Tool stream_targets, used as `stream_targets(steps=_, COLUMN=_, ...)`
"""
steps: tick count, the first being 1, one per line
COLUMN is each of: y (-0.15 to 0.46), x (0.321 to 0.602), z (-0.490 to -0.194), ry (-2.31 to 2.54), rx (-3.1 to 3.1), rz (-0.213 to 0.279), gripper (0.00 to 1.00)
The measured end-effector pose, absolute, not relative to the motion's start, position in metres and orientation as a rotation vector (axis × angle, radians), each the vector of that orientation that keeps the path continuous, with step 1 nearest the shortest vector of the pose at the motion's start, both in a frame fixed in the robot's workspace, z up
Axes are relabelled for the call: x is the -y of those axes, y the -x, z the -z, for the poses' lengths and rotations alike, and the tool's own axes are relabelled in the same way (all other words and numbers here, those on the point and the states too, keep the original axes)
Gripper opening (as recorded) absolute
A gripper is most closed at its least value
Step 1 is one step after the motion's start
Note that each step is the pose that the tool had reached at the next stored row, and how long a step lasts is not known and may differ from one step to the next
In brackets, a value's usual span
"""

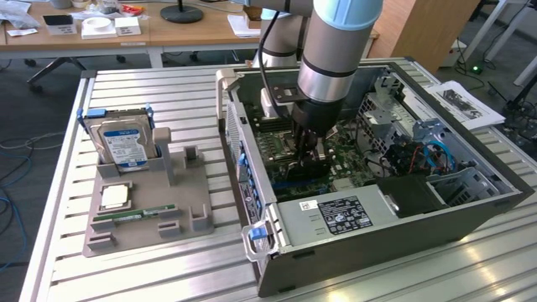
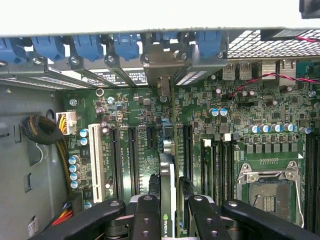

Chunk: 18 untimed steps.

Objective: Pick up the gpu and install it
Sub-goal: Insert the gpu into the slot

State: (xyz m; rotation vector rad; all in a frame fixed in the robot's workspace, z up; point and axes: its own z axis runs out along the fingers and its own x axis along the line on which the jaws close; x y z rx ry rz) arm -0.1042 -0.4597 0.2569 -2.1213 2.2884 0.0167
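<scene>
Gripper of mine pinches the thin dark gpu card on edge, its long axis lined along the green motherboard's black slots just beneath.

Bright even daylight, glare on table slats, overexposed wrist-view top edge

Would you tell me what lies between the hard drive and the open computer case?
In the exterior view, part of the grey parts tray and a bare strip of the slatted table separate the hard drive from the computer case.

Wooden desks behind slatted metal table
</scene>
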Motion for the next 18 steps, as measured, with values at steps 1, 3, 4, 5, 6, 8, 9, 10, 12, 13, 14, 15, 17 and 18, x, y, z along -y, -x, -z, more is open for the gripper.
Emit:
stream_targets(steps=1, y=0.1041, x=0.4596, z=-0.2568, ry=2.121, rx=-2.288, rz=-0.017, gripper=0.26)
stream_targets(steps=3, y=0.1042, x=0.4596, z=-0.2567, ry=2.121, rx=-2.288, rz=-0.017, gripper=0.26)
stream_targets(steps=4, y=0.1042, x=0.4596, z=-0.2563, ry=2.121, rx=-2.288, rz=-0.017, gripper=0.26)
stream_targets(steps=5, y=0.1044, x=0.4596, z=-0.2562, ry=2.121, rx=-2.288, rz=-0.017, gripper=0.26)
stream_targets(steps=6, y=0.1044, x=0.4596, z=-0.2562, ry=2.121, rx=-2.288, rz=-0.017, gripper=0.26)
stream_targets(steps=8, y=0.1044, x=0.4596, z=-0.2562, ry=2.121, rx=-2.288, rz=-0.017, gripper=0.26)
stream_targets(steps=9, y=0.1044, x=0.4596, z=-0.2562, ry=2.121, rx=-2.288, rz=-0.017, gripper=0.26)
stream_targets(steps=10, y=0.1044, x=0.4596, z=-0.2561, ry=2.121, rx=-2.288, rz=-0.017, gripper=0.26)
stream_targets(steps=12, y=0.1045, x=0.4597, z=-0.2559, ry=2.121, rx=-2.288, rz=-0.017, gripper=0.26)
stream_targets(steps=13, y=0.1045, x=0.4597, z=-0.2559, ry=2.121, rx=-2.288, rz=-0.017, gripper=0.26)
stream_targets(steps=14, y=0.1046, x=0.4596, z=-0.2558, ry=2.121, rx=-2.288, rz=-0.017, gripper=0.26)
stream_targets(steps=15, y=0.1046, x=0.4596, z=-0.2557, ry=2.121, rx=-2.288, rz=-0.017, gripper=0.26)
stream_targets(steps=17, y=0.1047, x=0.4596, z=-0.2555, ry=2.121, rx=-2.288, rz=-0.017, gripper=0.26)
stream_targets(steps=18, y=0.1049, x=0.4596, z=-0.2554, ry=2.121, rx=-2.288, rz=-0.017, gripper=0.26)
